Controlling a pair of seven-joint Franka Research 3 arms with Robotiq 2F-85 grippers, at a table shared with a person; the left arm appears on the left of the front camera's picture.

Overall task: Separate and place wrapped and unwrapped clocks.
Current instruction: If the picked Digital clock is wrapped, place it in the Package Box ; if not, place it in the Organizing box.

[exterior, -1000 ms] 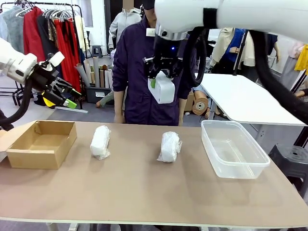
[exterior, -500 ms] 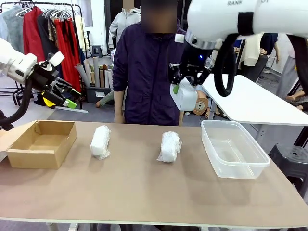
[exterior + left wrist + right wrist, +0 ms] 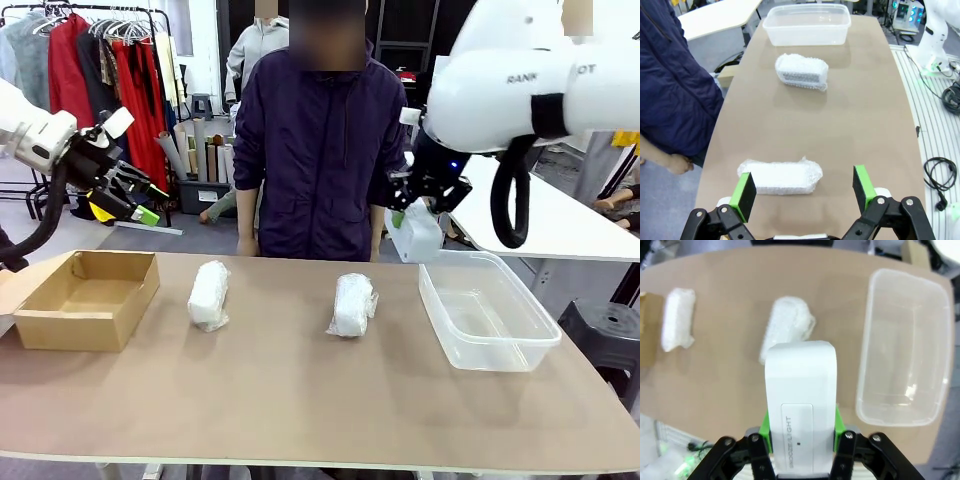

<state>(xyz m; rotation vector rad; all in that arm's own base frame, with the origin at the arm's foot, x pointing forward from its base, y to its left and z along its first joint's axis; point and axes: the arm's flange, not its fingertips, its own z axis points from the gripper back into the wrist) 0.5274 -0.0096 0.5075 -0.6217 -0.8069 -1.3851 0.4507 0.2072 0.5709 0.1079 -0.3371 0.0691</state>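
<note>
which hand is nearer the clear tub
Right. The right hand holds the bare clock in the air by the far left corner of the clear tub; the left hand hangs open up by the cardboard box at the table's other end.

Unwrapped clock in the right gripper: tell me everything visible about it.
The unwrapped clock is a smooth white block with rounded corners, plastic by the look, bare of wrap. One face has an outlined panel printed SNOOZE/LIGHT above a small dot. The right gripper is shut on one end, clamping it from both sides. It hangs above the table beside the clear tub, not in it, touching nothing else.
</note>
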